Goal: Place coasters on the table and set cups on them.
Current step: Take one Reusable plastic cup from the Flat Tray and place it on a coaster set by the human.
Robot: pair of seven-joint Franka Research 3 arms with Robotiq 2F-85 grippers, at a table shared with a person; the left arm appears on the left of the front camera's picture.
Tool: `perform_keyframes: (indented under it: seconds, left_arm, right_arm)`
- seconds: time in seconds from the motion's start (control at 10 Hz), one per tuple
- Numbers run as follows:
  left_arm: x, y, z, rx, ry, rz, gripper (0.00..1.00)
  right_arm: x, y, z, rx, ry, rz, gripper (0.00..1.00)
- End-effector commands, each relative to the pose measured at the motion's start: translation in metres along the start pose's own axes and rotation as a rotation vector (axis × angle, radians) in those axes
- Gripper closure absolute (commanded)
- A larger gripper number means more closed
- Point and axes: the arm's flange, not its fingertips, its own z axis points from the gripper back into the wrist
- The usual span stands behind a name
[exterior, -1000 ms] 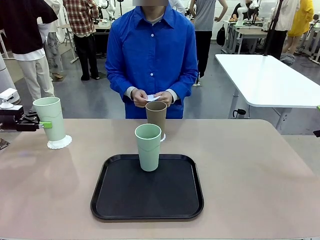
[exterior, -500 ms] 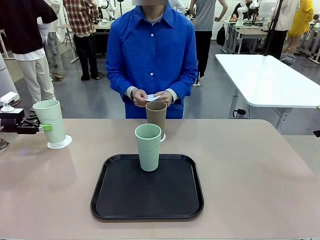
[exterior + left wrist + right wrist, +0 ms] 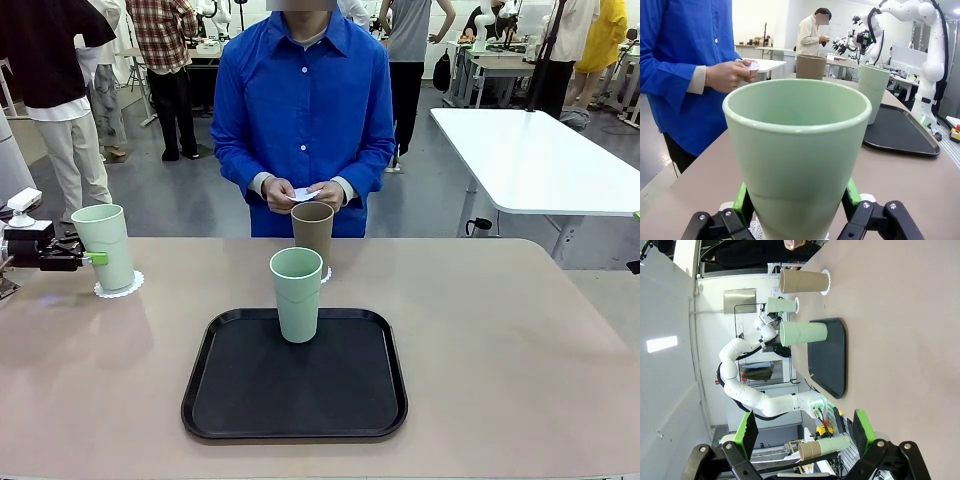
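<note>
A pale mint cup point(image 3: 104, 246) point(image 3: 797, 150) stands upright on a lacy white coaster point(image 3: 120, 286) at the far left of the tan table point(image 3: 500, 330). My left gripper point(image 3: 88, 258) point(image 3: 797, 197) is shut on it, green pads pressed against both sides. The brown cup point(image 3: 312, 232) point(image 3: 802, 281) rests on a second coaster point(image 3: 325, 274) just behind the black tray point(image 3: 300, 395). Another mint cup point(image 3: 296, 293) point(image 3: 804, 333) stands on the tray's far edge. The person holds a white coaster point(image 3: 305, 194) in both hands. My right gripper point(image 3: 804, 425) is open with nothing between its fingers.
The person in a blue shirt point(image 3: 305, 110) stands at the table's far side, hands close to the brown cup. A white table point(image 3: 540, 160) is beyond the right corner. Bare tabletop lies right of the tray and in front of it.
The left gripper has lowered the mint cup onto the coaster, drifting slightly right. The person's hands and the other cups stayed put.
</note>
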Motion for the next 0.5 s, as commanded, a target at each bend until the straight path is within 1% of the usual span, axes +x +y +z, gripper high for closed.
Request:
perform_keyframes:
  seconds: [0.0, 0.4]
  left_arm:
    - [0.0003, 0.0037, 0.0, -0.021, -0.034, -0.041, 0.14]
    - [-0.0047, 0.0036, 0.0002, -0.048, -0.031, -0.041, 0.14]
  right_arm:
    - [-0.0033, 0.0006, -0.0018, 0.008, 0.001, 0.001, 0.0]
    - [-0.0033, 0.0006, -0.0018, 0.008, 0.001, 0.001, 0.0]
